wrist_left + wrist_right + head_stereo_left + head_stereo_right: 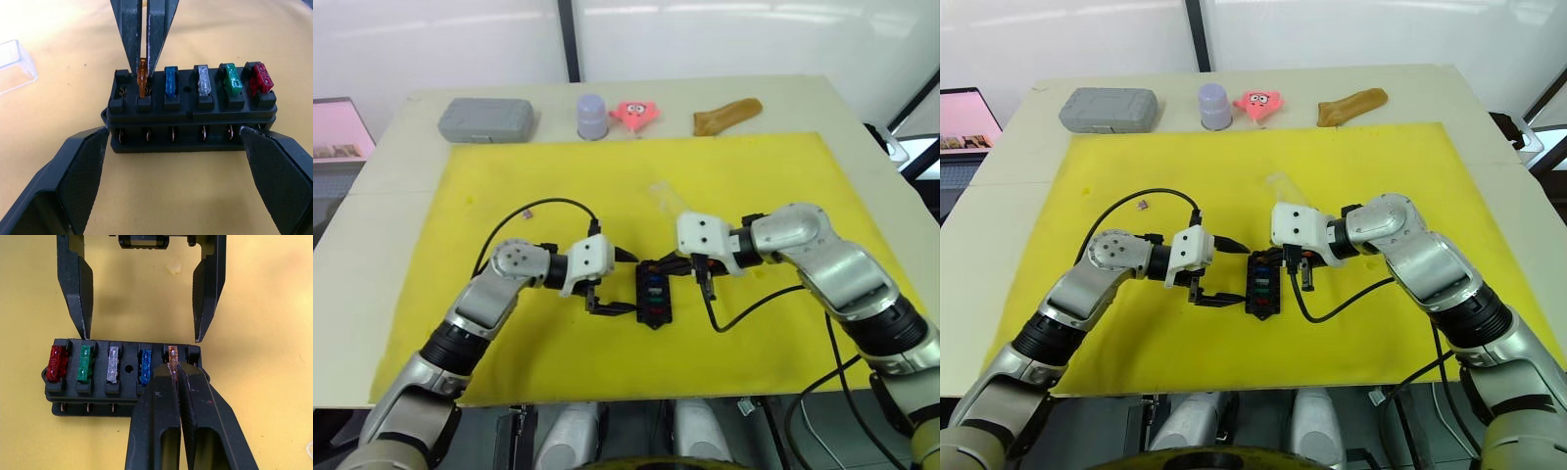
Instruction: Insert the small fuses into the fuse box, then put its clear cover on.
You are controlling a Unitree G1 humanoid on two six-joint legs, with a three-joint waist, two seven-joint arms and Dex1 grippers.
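On the yellow mat [783, 323], mid-worktop: fuse box [654, 300], between both claws.
Right claw [173, 366]: pinched narrow on an amber fuse [172, 354], seating it in the fifth slot.
Left claw [171, 142]: spread wide, fingers flanking the box ends, not gripping.
Already seated: red [56, 363], green [84, 363], white [113, 364], blue [145, 364].
Doing it well: press straight down, blades square, box braced against sliding.
Last slot: apparently empty.
Clear cover [13, 66]: lying apart on the mat, not yet on.

Bright, even overhead light; soft shadows; wrist views blur toward near edges.
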